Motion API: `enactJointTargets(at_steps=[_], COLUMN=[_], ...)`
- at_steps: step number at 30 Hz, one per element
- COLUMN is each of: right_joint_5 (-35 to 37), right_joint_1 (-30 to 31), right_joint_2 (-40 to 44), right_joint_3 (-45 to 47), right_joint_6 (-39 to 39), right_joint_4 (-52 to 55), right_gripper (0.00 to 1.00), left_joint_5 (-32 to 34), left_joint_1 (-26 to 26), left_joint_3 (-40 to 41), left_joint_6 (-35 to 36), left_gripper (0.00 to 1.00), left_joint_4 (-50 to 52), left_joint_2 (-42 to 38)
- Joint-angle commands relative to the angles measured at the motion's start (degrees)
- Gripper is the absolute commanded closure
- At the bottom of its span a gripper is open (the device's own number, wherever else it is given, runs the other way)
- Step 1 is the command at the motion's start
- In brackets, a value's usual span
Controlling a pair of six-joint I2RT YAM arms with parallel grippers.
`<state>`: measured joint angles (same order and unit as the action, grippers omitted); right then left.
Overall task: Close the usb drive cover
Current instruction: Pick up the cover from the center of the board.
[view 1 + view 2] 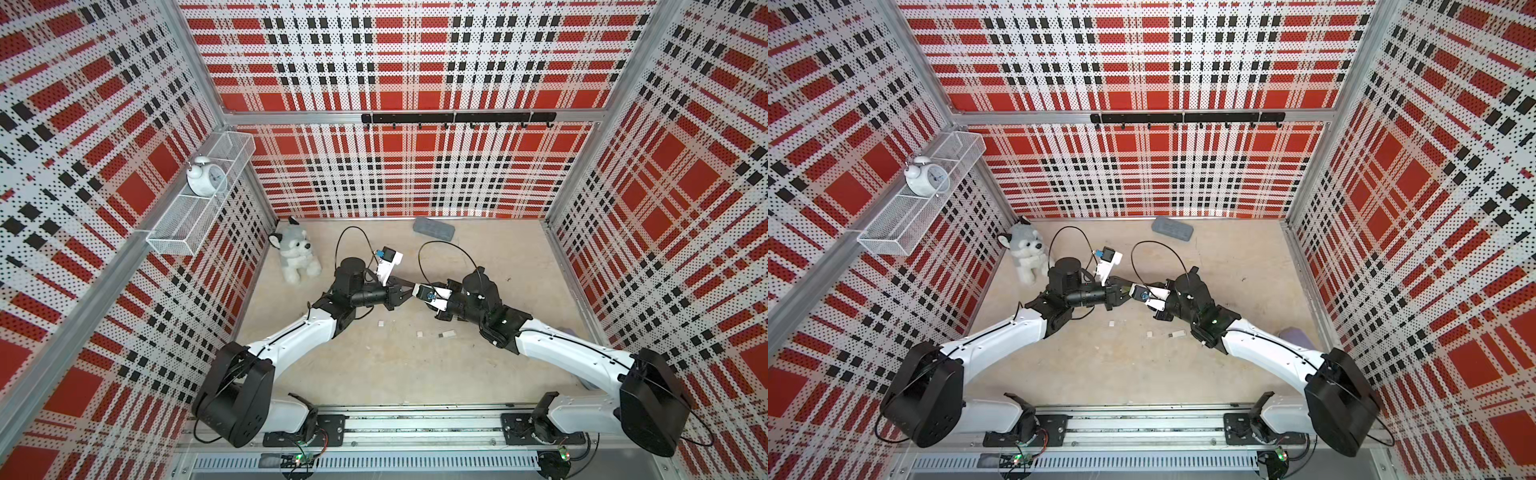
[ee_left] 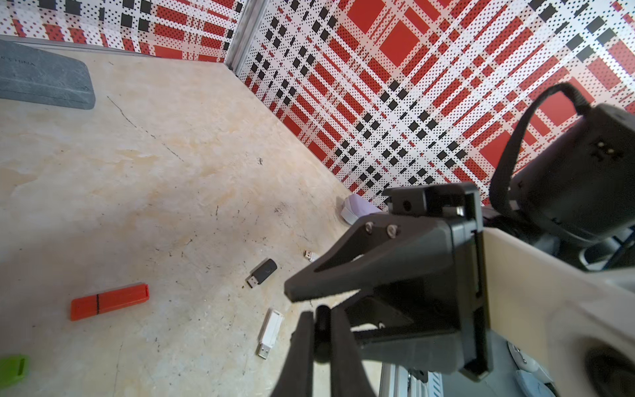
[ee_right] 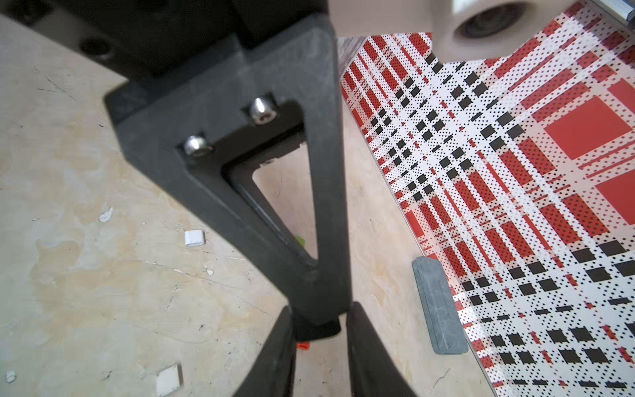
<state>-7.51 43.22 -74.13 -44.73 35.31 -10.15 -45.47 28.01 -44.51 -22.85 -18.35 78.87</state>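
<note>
Usb drive [image 2: 322, 331], small, black, held above table [image 1: 415, 374], mid-frame.
Left tool [image 2: 322, 314] clamped on it; right tool [image 3: 320, 318] partly open; whether closing cannot be told. Likely light, stiff, slick: hold flat sides.

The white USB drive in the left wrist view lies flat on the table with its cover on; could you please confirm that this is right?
Not quite. The white USB drive does lie flat on the table, but its cover is off: the left wrist view shows its metal plug bare at one end.
</note>
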Motion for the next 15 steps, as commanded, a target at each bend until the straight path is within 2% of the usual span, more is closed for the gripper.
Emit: enactJointTargets(at_steps=[1,9,15], right_joint_5=[-0.7,-0.5,-0.4], right_joint_1=[0.3,0.4,0.4], right_joint_2=[-0.1,-0.5,-0.1], right_joint_3=[-1.3,-1.6,-1.4], right_joint_6=[-0.1,-1.0,-0.9], right_joint_4=[-1.1,-1.2,-1.3], right_gripper=[0.72,0.88,0.89], left_joint_5=[-0.5,-0.6,-0.8], left_joint_1=[0.5,0.5,0.6], left_joint_3=[-1.7,-1.6,-1.8], left_joint_6=[0.8,0.7,0.8], left_gripper=[0.93,0.93,0.88], left_joint_4=[0.2,0.3,0.7], left_joint_2=[0.6,0.8,1.2])
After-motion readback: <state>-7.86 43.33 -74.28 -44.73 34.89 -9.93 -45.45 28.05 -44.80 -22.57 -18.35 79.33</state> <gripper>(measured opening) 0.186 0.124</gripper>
